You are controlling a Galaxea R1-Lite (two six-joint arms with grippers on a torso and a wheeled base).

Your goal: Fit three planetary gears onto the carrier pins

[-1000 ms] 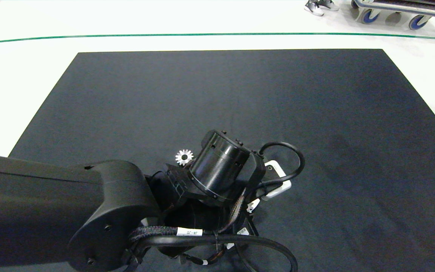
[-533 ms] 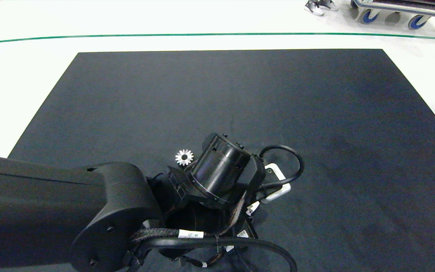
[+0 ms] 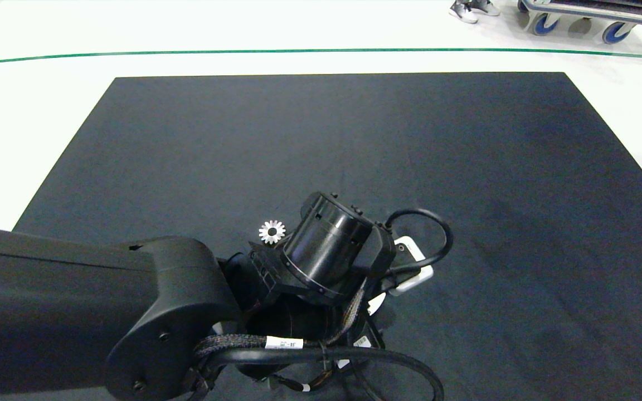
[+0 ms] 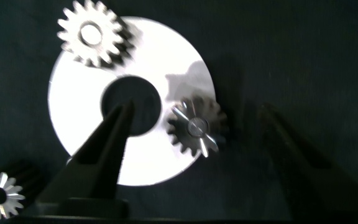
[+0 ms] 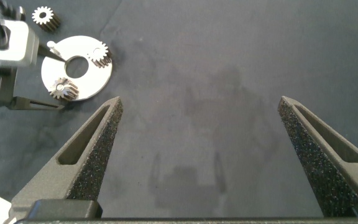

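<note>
The planetary gears (image 4: 197, 127), small toothed silvery metal, sit two on the flat white disc (image 4: 79, 109), each apparently threaded on one of the carrier pins (image 4: 196, 127), whose pale tip shows through the centre hole; the second (image 4: 92, 34) sits at the rim opposite. The third gear (image 3: 272, 231) lies loose on the dark mat (image 3: 354, 139) just beside the disc, awaiting pickup. The left gripper (image 4: 197, 162) hangs over the disc, jaws apart. The right gripper (image 5: 201, 155) idles well away, jaws wide.

Lab or workshop floor, black mat (image 3: 321, 145), green floor line (image 3: 298, 52), wheeled cart (image 3: 594, 14)
</note>
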